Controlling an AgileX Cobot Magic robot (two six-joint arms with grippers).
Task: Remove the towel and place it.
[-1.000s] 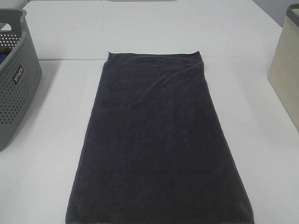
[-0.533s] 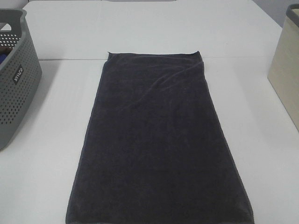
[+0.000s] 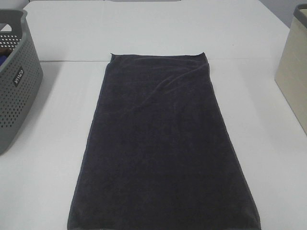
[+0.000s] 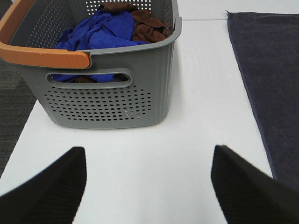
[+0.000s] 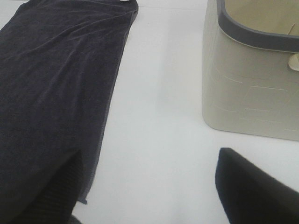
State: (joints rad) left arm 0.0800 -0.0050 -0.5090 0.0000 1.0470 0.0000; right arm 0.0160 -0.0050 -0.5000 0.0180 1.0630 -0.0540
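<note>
- The white surface (image 3: 53, 143) carries everything, with a seam across it just at the far hem of the towel (image 3: 160, 143).
- The towel lies flat and spread long, with a few shallow creases near its far end. The grey basket (image 3: 17, 91) stands well to the towel's left and the beige bin (image 3: 293, 76) well to its right.
- My left gripper (image 4: 149, 184) hangs over bare surface between the basket and the towel's left edge, wide open and carrying nothing. The basket already holds blue cloth (image 4: 98, 30) and brown cloth (image 4: 147, 25).
- My right gripper (image 5: 149, 186) is also spread wide and empty, just off the towel's right edge on the bin's side; one finger overlaps the cloth in view, though I cannot tell whether it touches.
- Risks, as I judge them: a flat towel gives little to pinch, so my fingers may slide over the pile and close on nothing.
- Grabbing one edge only would let the long cloth drag and bunch.
- Lifted unevenly, it could snag either container's rim.
</note>
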